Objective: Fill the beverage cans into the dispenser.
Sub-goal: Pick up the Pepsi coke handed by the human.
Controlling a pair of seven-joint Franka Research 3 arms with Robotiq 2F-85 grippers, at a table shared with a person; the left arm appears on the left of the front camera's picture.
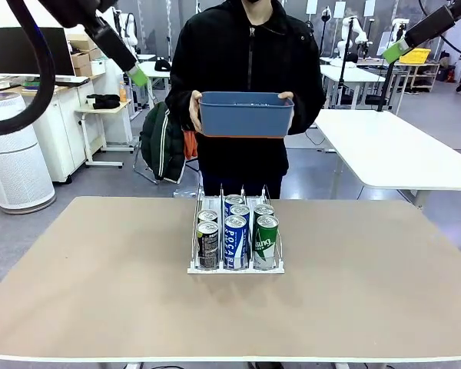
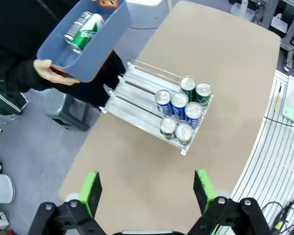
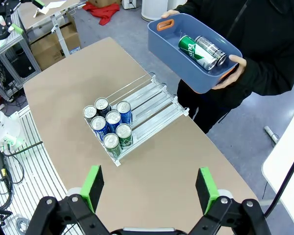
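The dispenser (image 1: 236, 269) stands mid-table with several beverage cans (image 1: 236, 241) upright at its near end: black, blue-and-white and green ones. A person at the far side holds a blue bin (image 1: 242, 114) in both hands above the table edge. In it lie a green can (image 3: 190, 46) and a black can (image 3: 210, 51). My left gripper (image 1: 138, 75) hangs high at the upper left, open and empty. High at the upper right my right gripper (image 1: 394, 51) is open and empty too. The left wrist view looks down past the left gripper (image 2: 148, 191) on the dispenser (image 2: 137, 90); the right gripper (image 3: 149, 186) frames the dispenser (image 3: 152, 95).
The tan table (image 1: 100, 292) is bare around the dispenser. The dispenser's far lanes toward the person hold nothing. White tables (image 1: 399, 146) stand behind on the right, a cabinet and a white cylinder (image 1: 15, 169) on the left.
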